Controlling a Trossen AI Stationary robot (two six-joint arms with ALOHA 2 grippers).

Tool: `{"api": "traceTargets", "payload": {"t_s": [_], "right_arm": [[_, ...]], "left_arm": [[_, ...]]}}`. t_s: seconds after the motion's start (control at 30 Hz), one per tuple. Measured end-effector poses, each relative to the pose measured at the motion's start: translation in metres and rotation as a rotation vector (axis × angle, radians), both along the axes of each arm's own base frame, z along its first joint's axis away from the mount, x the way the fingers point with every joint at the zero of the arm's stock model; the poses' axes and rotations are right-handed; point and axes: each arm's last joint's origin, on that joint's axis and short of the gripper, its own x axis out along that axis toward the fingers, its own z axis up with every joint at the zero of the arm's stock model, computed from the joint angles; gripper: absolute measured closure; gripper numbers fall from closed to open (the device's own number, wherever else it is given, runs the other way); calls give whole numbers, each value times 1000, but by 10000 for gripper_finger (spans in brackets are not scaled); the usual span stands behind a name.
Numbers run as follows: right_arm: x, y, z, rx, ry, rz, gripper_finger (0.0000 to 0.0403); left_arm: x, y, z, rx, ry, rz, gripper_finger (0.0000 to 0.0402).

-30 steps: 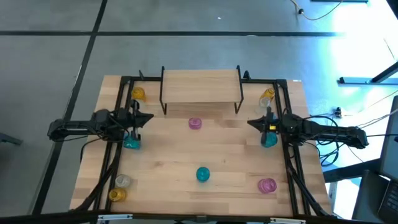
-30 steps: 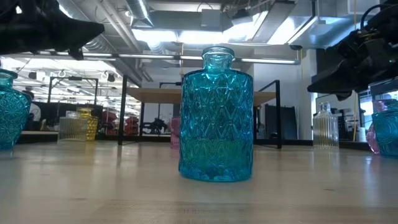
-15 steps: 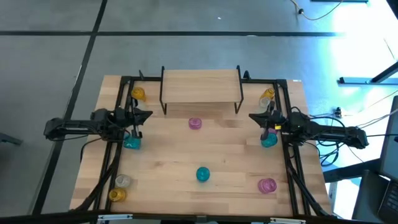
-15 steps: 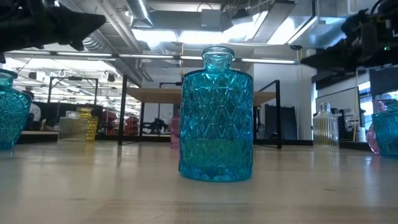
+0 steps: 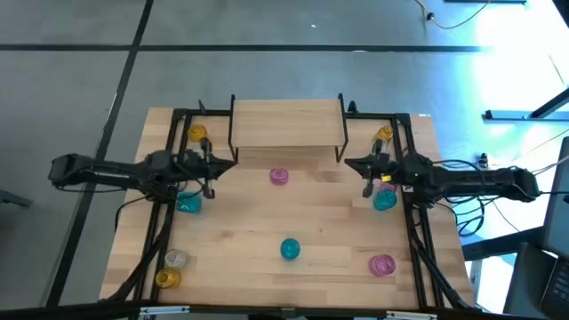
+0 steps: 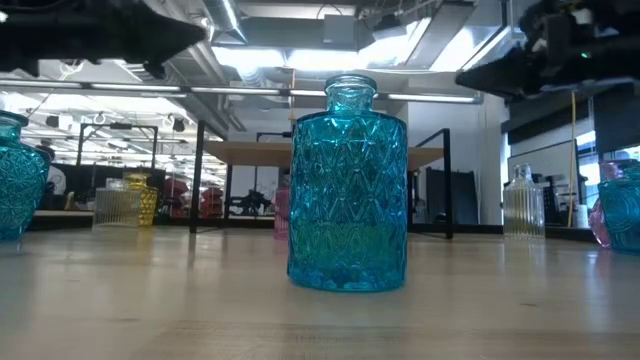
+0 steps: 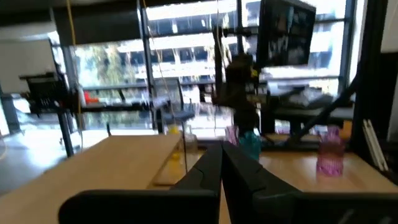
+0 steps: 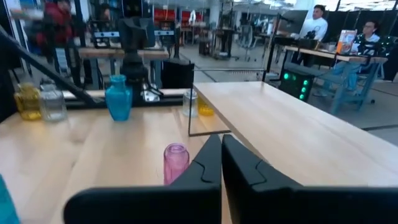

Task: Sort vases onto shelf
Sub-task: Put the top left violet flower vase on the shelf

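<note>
two robot arms hover over a table, left gripper and right gripper both pinched together and empty. vases stand scattered below an empty shelf; a careless sweep could topple one.

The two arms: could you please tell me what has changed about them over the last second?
Both grippers moved inward toward the shelf: the left gripper and the right gripper, each shut and holding nothing. The vases stayed put, the shelf top bare.

Grey concrete floor with dark seams surrounds the table; ceiling ducts and strip lights overhead.
</note>
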Motion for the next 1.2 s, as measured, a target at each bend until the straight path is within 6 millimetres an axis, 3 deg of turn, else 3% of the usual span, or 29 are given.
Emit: {"api": "traceTargets", "payload": {"t_s": [0.2,0.43,0.77,1.2], "right_arm": [[30,-1,29,-121,-22,50,402],[51,-3,36,-192,-15,65,402],[53,-2,35,-202,-11,116,402],[53,-2,39,-185,-64,121,402]], "left_arm": [[28,-4,4,-10,81,-11,399],[56,-5,16,16,122,-13,399],[75,-7,22,22,55,-71,399],[76,-6,26,-18,-13,-56,399]]}}
